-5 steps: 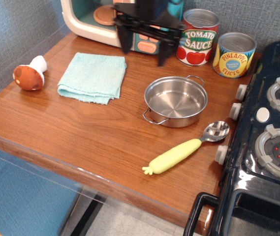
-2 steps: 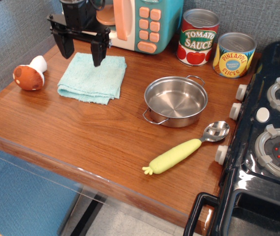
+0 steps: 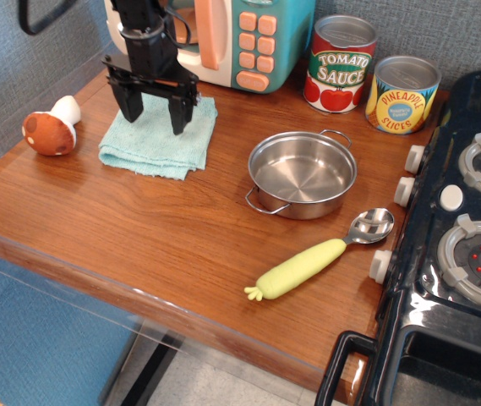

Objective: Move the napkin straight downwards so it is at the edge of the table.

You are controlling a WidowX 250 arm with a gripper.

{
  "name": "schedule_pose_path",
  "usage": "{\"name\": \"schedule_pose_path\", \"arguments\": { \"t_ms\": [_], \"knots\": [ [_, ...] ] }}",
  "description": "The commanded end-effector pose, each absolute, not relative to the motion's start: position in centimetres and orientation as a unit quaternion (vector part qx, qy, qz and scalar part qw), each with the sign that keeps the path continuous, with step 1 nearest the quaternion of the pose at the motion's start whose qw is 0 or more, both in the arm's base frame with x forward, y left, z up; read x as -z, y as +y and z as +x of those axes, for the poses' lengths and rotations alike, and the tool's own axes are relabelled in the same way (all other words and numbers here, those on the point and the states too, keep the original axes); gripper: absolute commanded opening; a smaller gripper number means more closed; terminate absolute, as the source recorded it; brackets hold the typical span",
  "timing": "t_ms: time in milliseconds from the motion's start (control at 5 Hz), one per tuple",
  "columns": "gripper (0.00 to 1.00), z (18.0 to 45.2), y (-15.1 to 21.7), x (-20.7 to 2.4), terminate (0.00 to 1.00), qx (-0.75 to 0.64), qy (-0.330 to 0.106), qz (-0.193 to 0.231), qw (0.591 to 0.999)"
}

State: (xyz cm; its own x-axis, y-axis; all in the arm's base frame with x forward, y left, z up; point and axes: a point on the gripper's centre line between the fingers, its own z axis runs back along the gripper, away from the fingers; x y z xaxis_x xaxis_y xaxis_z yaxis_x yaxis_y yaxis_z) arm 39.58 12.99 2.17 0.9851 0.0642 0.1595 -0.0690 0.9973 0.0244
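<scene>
The light teal napkin (image 3: 157, 142) lies flat on the reddish-brown wood table (image 3: 164, 245), at the back left, well away from the glossy front edge (image 3: 122, 292). My black gripper (image 3: 155, 118) hangs open right over the napkin's upper half, its two fingers pointing down and spread about half the napkin's width. I cannot tell whether the fingertips touch the cloth. Nothing is held.
A toy mushroom (image 3: 51, 127) lies left of the napkin. A steel pan (image 3: 301, 173) sits to its right, with a yellow-handled spoon (image 3: 320, 256) in front. A toy microwave (image 3: 223, 38), two cans (image 3: 341, 63) and a black stove (image 3: 456, 245) line the back and right.
The gripper has swung from above the microwave and pan leftwards, then come down and slightly right over the napkin. The napkin and other objects have not moved.
</scene>
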Motion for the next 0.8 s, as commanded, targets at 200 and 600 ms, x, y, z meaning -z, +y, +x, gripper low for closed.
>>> {"name": "schedule_pose_path", "arguments": {
  "t_ms": [200, 600],
  "knots": [
    [1.0, 37.4, 10.9, -0.3, 0.0, 0.023, -0.05, 0.026, 0.998],
    [1.0, 29.1, 8.7, 0.7, 0.0, 0.086, -0.058, 0.01, 0.995]
  ]
}}
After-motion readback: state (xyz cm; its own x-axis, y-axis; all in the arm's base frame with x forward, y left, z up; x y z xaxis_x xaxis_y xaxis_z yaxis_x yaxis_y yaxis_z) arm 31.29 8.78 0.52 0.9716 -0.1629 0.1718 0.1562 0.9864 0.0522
